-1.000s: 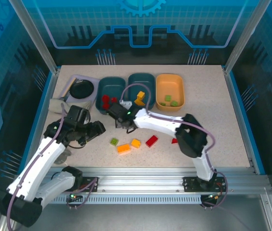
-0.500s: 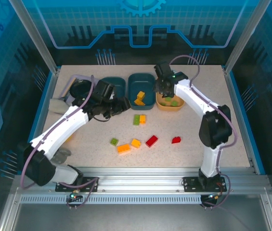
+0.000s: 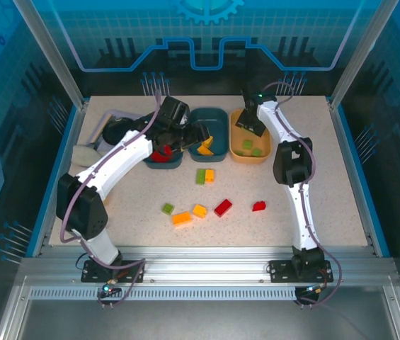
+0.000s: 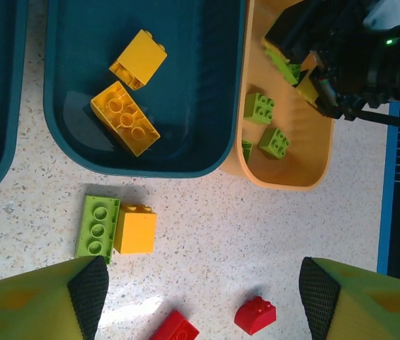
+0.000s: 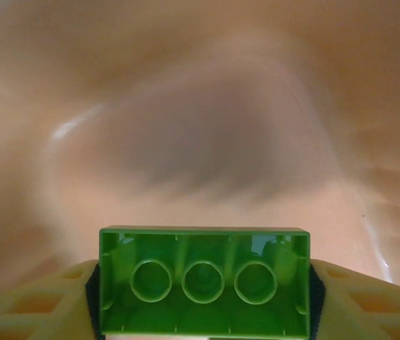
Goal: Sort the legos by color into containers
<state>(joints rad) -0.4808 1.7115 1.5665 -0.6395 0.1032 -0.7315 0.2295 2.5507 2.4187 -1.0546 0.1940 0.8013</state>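
Right gripper [image 5: 201,301] pinches a glossy green brick [image 5: 203,280], three rings facing out, over the smooth orange tub [image 4: 293,173].
Left gripper [image 4: 203,297] has its fingers spread and empty. Yellow bricks [image 4: 125,127] lie in the dark teal tub [image 4: 185,85]; red bricks [image 4: 255,314] sit loose on the speckled table [image 4: 221,234].

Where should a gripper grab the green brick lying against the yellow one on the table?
I'd come straight down and pinch the green brick across its two short ends. It lies flat, and the yellow brick sits flush against one long side, leaving no finger room there.
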